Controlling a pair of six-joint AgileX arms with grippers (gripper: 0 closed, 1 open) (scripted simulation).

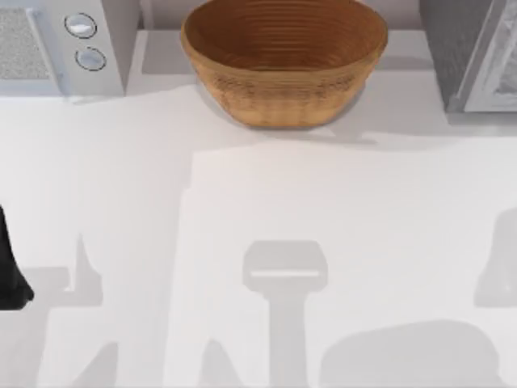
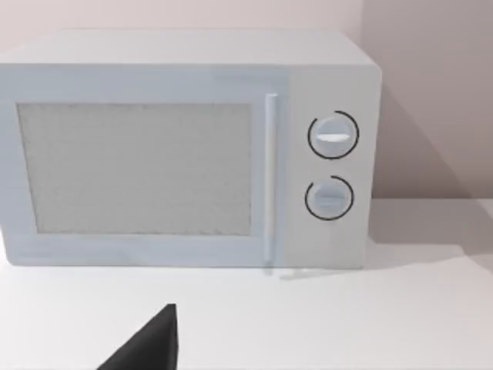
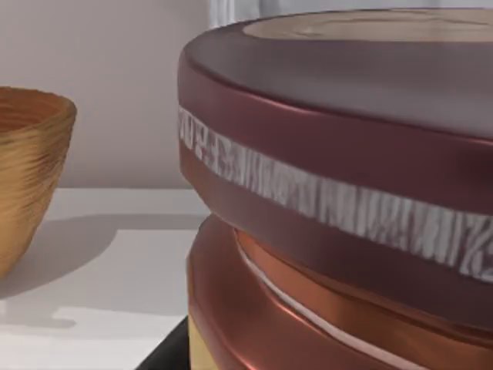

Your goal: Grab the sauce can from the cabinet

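The sauce can (image 3: 347, 193) looms tilted right in front of my right wrist camera, with a dark maroon rim, a pale streaked band and a coppery lower part. It hangs over the white table (image 3: 100, 270), out of the cabinet (image 1: 464, 56), which stands at the table's back right. A dark sliver of my right gripper (image 3: 166, 354) shows under the can, and the gripper looks shut on it. My left gripper (image 1: 10, 275) is parked at the table's left edge, and a dark tip of it (image 2: 146, 347) points at the microwave.
A large wicker bowl (image 1: 283, 61) stands at the back centre, and it also appears beside the can (image 3: 27, 177). A white microwave (image 1: 60, 44) with two dials sits at the back left, door closed (image 2: 139, 169). Arm shadows fall across the white table (image 1: 266, 202).
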